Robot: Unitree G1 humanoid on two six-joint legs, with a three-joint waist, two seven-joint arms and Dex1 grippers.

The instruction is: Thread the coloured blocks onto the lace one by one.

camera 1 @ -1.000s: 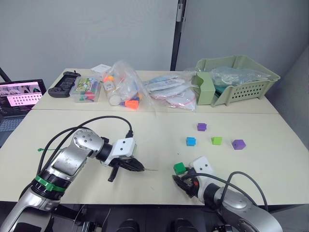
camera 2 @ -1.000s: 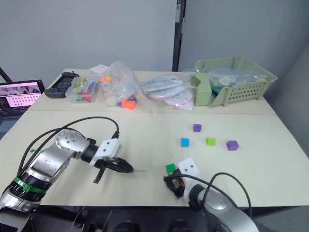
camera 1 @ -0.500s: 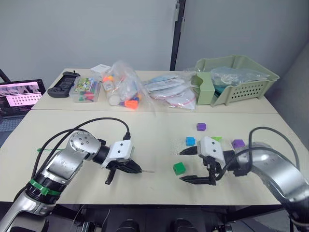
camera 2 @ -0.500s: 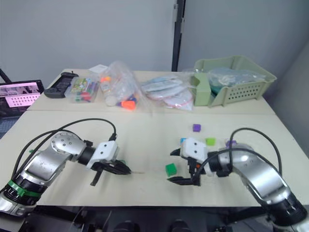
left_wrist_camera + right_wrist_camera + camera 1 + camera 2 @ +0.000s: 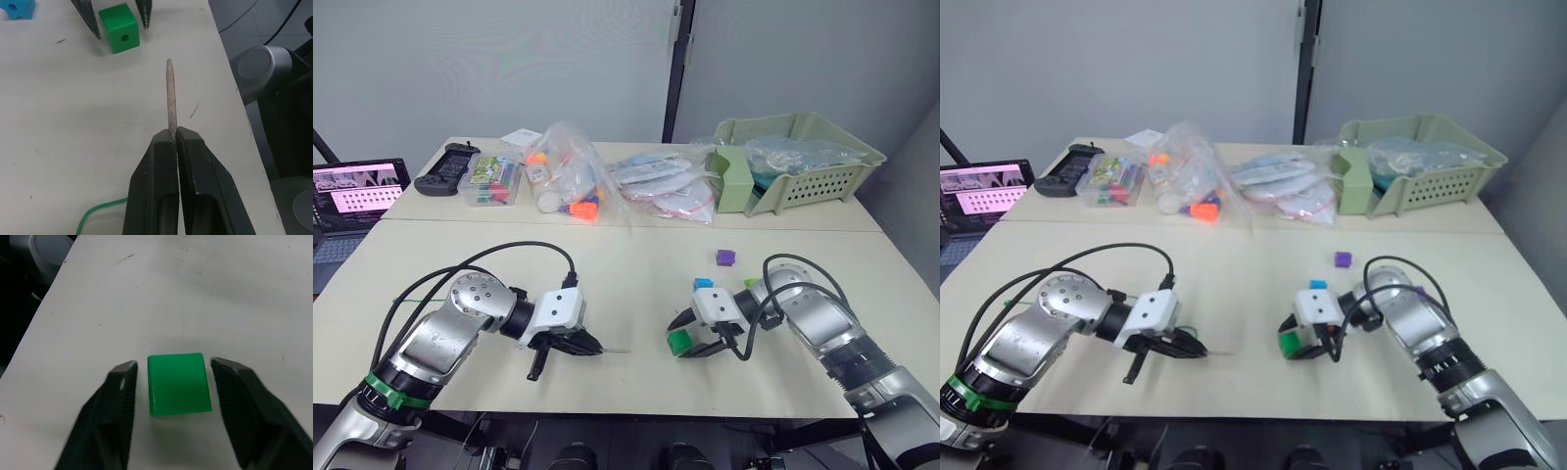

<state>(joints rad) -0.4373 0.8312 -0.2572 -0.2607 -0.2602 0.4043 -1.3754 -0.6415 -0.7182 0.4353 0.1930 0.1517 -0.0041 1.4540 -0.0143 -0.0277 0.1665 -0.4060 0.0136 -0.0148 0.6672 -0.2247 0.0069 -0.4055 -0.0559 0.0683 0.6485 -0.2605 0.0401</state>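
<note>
My right gripper [image 5: 178, 382] has its fingers spread around the dark green block [image 5: 179, 383], which sits on the table [image 5: 626, 264] near the front edge, touching neither finger. I should close evenly so the block doesn't twist and its hole stays facing left. My left gripper [image 5: 173, 134] pinches the lace [image 5: 169, 93] by its stiff tip, aimed right toward the block.

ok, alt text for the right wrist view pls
The right tool is open with a dark green block sitting on the pale table between its two black fingers, a gap showing on each side. The table edge runs nearby, with dark space beyond it.
</note>
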